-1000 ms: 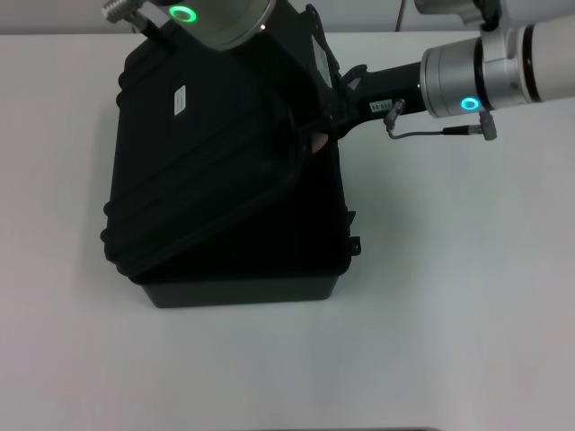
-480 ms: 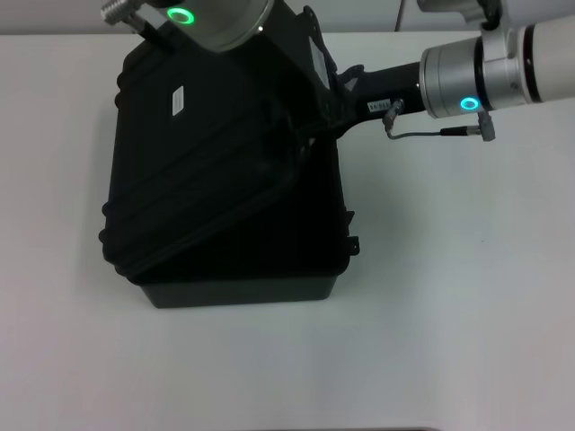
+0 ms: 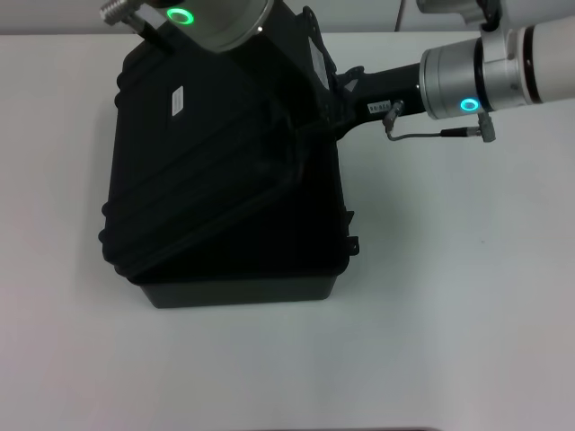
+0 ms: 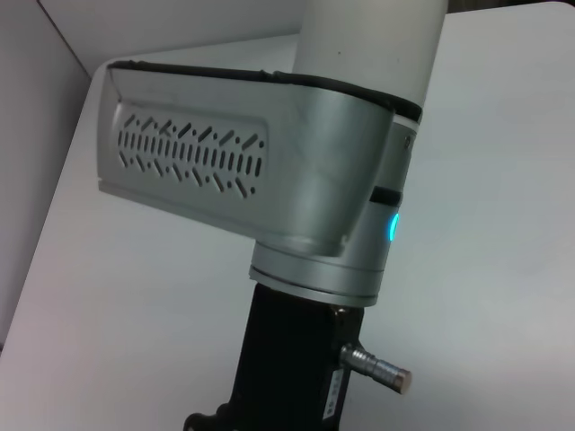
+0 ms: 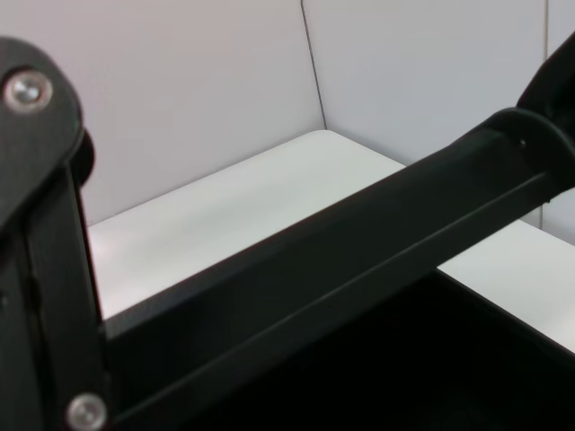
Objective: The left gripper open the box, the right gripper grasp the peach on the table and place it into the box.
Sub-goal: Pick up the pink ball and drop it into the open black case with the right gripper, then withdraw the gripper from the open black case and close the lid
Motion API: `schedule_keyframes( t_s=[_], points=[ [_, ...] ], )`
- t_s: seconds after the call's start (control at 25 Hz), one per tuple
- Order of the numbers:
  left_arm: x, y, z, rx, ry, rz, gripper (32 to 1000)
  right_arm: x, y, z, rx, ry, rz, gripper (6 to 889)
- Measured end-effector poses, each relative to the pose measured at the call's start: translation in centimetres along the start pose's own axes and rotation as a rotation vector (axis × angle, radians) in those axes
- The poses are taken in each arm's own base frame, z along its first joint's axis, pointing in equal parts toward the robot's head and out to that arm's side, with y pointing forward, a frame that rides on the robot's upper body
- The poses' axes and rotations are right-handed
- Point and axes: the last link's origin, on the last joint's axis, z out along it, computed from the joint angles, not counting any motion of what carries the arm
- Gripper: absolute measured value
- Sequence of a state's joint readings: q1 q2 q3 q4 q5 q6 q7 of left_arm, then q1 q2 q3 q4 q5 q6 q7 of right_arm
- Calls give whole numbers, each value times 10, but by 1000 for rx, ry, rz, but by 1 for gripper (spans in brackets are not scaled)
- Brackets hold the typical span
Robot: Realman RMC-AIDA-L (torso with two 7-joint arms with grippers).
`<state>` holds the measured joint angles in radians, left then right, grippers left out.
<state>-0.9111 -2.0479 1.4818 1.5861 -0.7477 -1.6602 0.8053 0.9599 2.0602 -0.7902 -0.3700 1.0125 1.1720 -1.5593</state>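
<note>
The black box (image 3: 225,197) sits on the white desk (image 3: 449,296) with its ribbed lid (image 3: 198,162) raised at an angle, hinged up along the left side so the interior shows as a dark opening on the side nearer the right arm. A small white label (image 3: 179,99) is visible on the lid.

The left claw (image 3: 301,58) is at the far upper edge of the lid, below the thick arm with the green ring light (image 3: 183,14). It blends into the black lid, so whether it is spread or clamped on the edge cannot be told.

The right claw (image 3: 314,130) reaches in from the right, its tips pushed under the raised lid and over the rim of the box. The tips are lost in the dark, but they are spread open.

The peach cannot be made out in any view.

The left wrist view shows only the right arm's silver wrist (image 4: 296,197). The right wrist view shows a black finger (image 5: 40,224) at the edge of the picture and the edge of the lid (image 5: 341,278) crossing above the dark interior.
</note>
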Motion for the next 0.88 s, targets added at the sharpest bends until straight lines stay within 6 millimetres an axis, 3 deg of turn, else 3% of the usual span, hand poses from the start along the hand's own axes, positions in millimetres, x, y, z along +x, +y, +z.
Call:
schedule_keyframes(
  t_s=[0.6,0.88],
  points=[
    [-2,0,1,-4,-4,-5,96,4,0,-3,-3,-6,7,715],
    [-4,0,3,-9,-7,-11,96,6,-2,-21,-2,-29,13,715]
  ],
)
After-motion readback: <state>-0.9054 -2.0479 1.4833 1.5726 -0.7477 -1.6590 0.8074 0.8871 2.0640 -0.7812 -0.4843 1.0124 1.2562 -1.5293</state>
